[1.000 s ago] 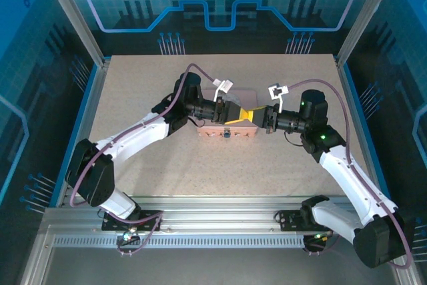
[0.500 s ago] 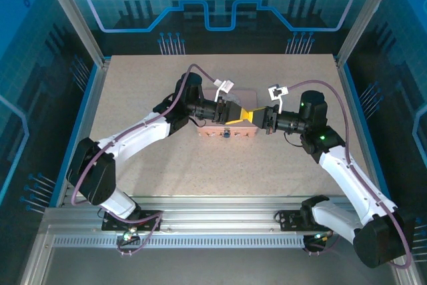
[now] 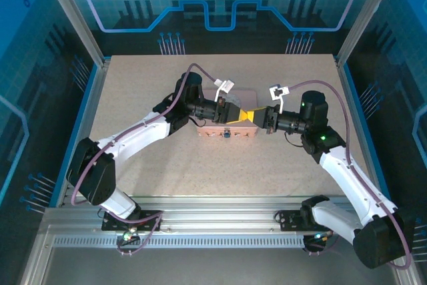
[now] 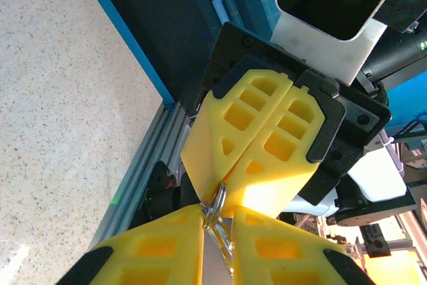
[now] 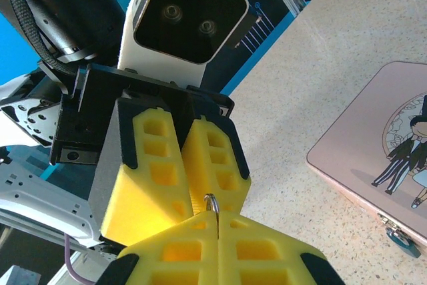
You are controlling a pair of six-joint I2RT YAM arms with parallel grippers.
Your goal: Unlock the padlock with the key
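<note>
Basically padlock [image 5: 399,238] hangs on the near wall of the pink tin [image 5: 353,151], middle of the table [image 3: 133,98], untouched. Above it left gripper [image 4: 217,221] is closing on the key ring [image 4: 216,205], jaws a sliver apart, tip to tip with right gripper [image 5: 218,221] clamped tight on the same ring, likely a handover to re-grip for insertion

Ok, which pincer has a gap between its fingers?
The left pincer: its fingers stand apart with the ring between them; the right pincer's are pressed together.
</note>
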